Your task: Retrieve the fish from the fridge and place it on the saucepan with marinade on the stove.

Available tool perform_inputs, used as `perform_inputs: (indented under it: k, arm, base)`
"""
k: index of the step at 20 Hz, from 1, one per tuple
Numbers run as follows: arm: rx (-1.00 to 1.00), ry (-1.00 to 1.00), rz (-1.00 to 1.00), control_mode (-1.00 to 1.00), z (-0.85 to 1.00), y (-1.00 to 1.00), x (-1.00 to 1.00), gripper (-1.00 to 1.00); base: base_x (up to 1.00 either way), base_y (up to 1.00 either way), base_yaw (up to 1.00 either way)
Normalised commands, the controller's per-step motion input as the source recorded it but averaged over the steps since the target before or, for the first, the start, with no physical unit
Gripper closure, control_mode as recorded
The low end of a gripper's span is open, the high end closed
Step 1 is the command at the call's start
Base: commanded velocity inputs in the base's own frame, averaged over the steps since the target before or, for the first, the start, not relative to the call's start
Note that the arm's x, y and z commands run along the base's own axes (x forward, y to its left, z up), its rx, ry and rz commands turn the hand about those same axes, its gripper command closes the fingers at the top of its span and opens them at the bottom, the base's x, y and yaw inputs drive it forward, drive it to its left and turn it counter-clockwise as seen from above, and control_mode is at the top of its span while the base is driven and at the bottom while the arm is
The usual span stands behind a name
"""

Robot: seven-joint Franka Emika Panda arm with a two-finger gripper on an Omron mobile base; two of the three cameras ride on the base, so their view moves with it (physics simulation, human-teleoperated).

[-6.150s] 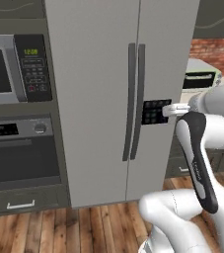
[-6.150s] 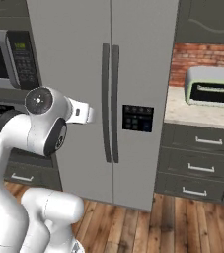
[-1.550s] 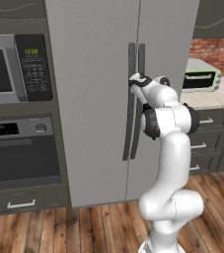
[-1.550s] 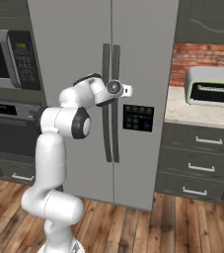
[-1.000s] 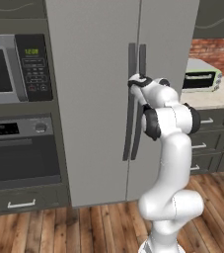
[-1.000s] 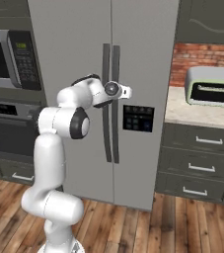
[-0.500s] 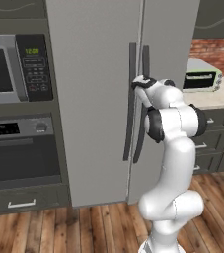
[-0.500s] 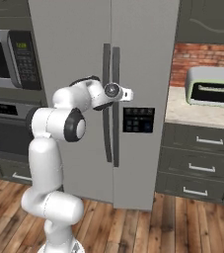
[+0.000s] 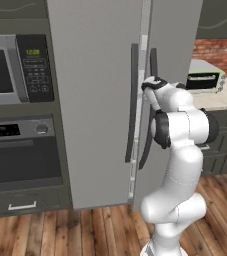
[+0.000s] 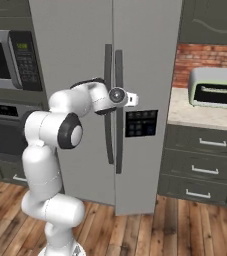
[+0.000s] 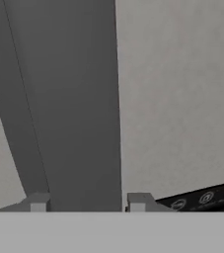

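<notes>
The tall grey fridge (image 9: pixel 95 100) stands straight ahead, its two dark curved handles side by side. My gripper (image 9: pixel 150 87) is at the upper part of the right door's handle (image 9: pixel 146 145), also seen from the other side as gripper (image 10: pixel 116 97) on handle (image 10: pixel 119 145). In the hand view the two fingertips (image 11: pixel 38 201) straddle the broad dark handle (image 11: pixel 79 123), shut on it. The right door stands a crack ajar, with a pale strip (image 9: pixel 145 45) at its inner edge. The fish is hidden inside the fridge; the saucepan, marinade and stove are out of view.
A built-in microwave (image 9: pixel 10 70) and oven (image 9: pixel 20 160) sit left of the fridge. To its right are a counter with a toaster oven (image 10: pixel 217 90) and grey drawers (image 10: pixel 205 170). The dispenser panel (image 10: pixel 141 123) is on the right door. Wooden floor lies below.
The arm unfolded and reached the right door handle. Over the last second the hand drew back a little and the right door swung out a crack.
</notes>
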Motion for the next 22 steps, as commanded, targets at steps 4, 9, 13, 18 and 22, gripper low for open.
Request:
perform_inputs:
  k: [4,9,13,18,22]
  arm:
    - [0.0,0.0,0.03,-1.0,0.0,-0.56,-0.49,1.0]
    - [0.0,0.0,0.04,-1.0,0.0,-0.49,-0.41,1.0]
    - [0.0,0.0,0.05,-1.0,-0.02,-0.42,-0.34,1.0]
    - [0.0,0.0,0.05,-1.0,-0.03,-0.41,-0.31,1.0]
    - [0.0,0.0,0.07,-1.0,-0.06,-0.41,-0.33,1.0]
  base:
    - [0.0,0.0,0.0]
    - [0.0,0.0,0.0]
    - [0.0,0.0,0.0]
    - [0.0,0.0,0.0]
    - [0.0,0.0,0.0]
